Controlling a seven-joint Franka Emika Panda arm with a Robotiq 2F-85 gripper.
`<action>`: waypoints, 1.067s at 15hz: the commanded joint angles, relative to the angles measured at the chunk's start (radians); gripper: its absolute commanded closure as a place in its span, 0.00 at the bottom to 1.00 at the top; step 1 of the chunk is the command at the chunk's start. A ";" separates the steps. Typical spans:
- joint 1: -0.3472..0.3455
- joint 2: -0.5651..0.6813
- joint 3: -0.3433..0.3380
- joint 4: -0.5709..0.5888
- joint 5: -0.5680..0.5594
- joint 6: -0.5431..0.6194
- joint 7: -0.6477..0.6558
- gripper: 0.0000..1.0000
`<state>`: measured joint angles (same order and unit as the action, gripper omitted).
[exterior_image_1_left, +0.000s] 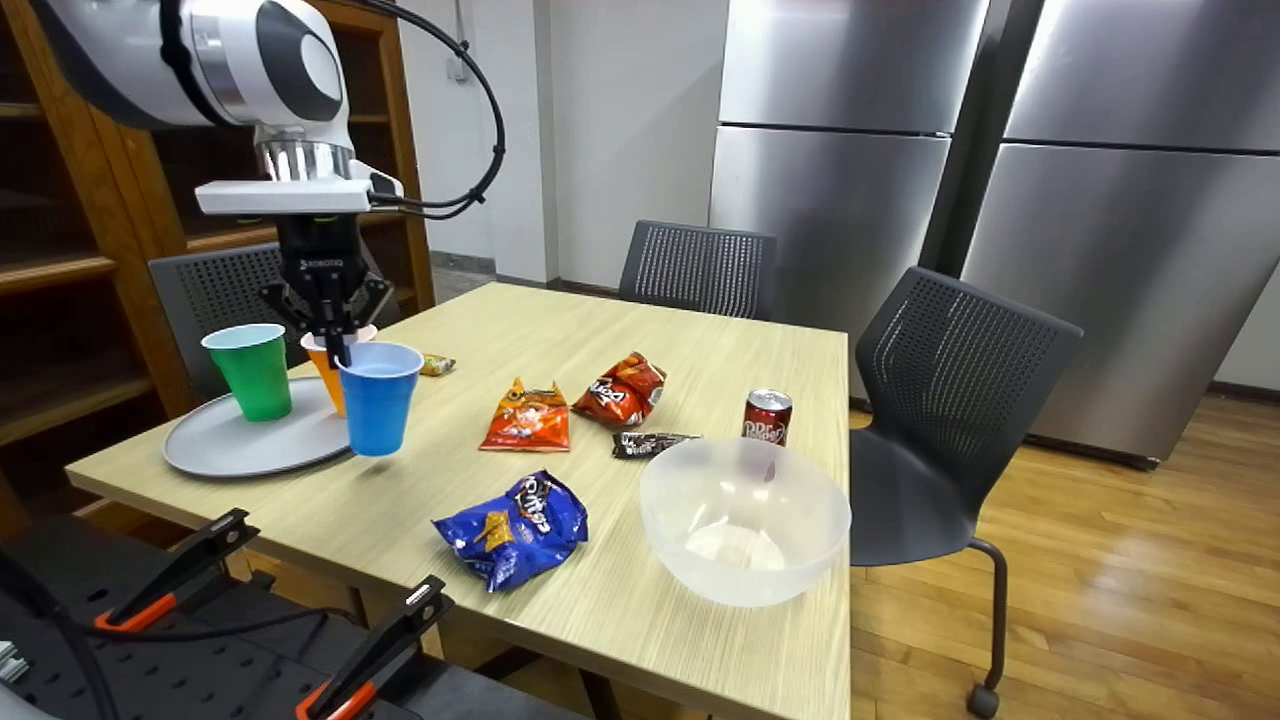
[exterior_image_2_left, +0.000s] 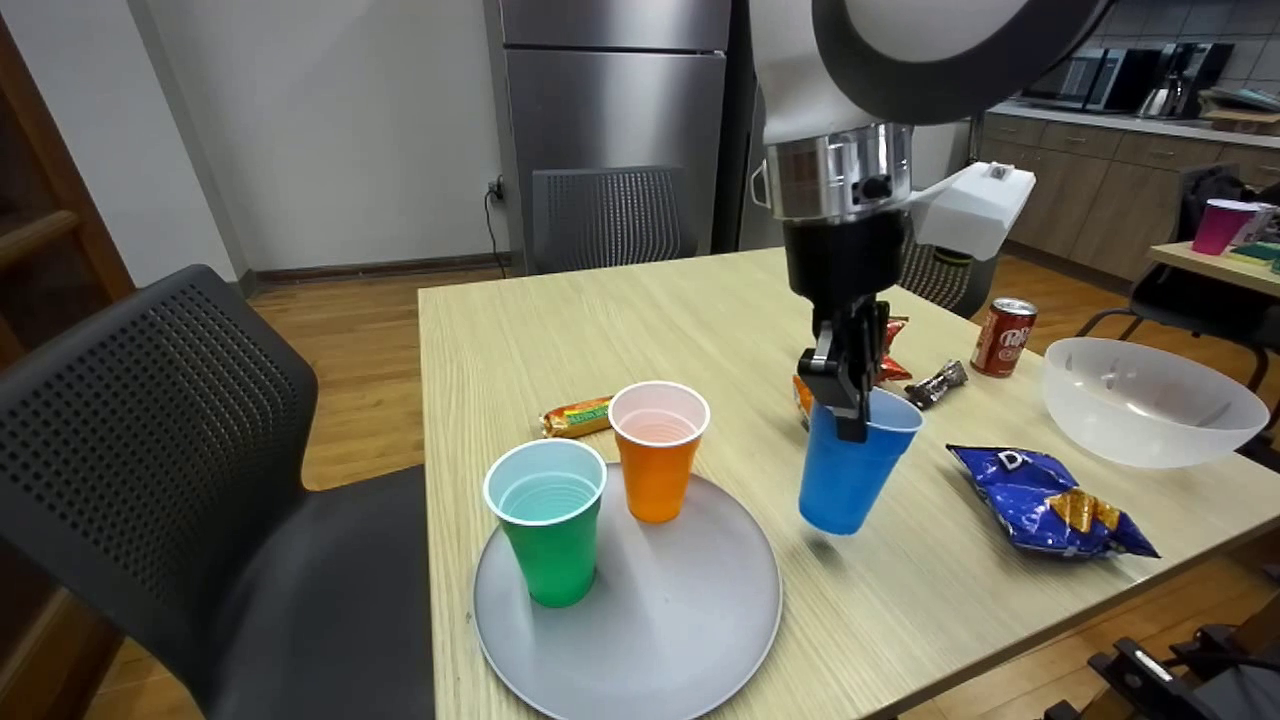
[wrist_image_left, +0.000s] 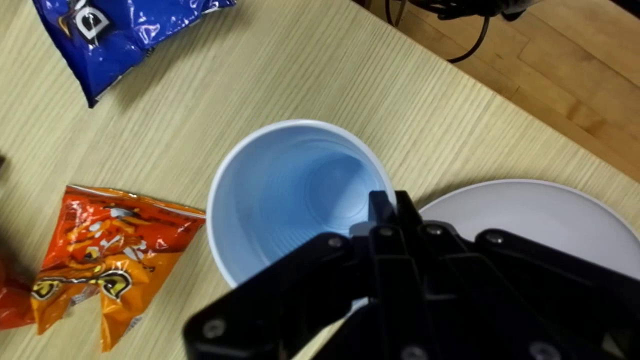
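Over the table (exterior_image_1_left: 480, 350), near its edge, the blue cup (exterior_image_1_left: 378, 405) is held by the gripper (exterior_image_1_left: 340, 350) in an exterior view. The plate (exterior_image_1_left: 265, 452), bearing the green cup (exterior_image_1_left: 255, 380) and the orange cup (exterior_image_1_left: 330, 378), is set near it; opposite, a gap of table is shown toward the orange bag (exterior_image_1_left: 527, 425) and the blue bag (exterior_image_1_left: 515, 530). The mouth is turned up, the long axis nearly upright. The orange cup is partly covered.

In an exterior view the base is seen raised off the table and the axis slightly leaned, mouth toward the bowl (exterior_image_2_left: 1150, 410); the orange bag is almost wholly hidden.

In the wrist view the blue cup's wall is pinched between the fingers (wrist_image_left: 381, 206), one inside, one outside. The table's edge is seen aslant, well apart. Part of the rim is covered; plate and blue bag are cut off.
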<state>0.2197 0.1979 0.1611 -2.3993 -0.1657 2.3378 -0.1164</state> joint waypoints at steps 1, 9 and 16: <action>0.025 -0.020 0.033 0.004 -0.039 -0.044 0.012 0.99; 0.086 -0.002 0.083 0.017 -0.110 -0.042 -0.002 0.99; 0.128 0.033 0.117 0.044 -0.153 -0.049 -0.010 0.99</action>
<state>0.3367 0.2130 0.2602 -2.3911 -0.2878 2.3316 -0.1178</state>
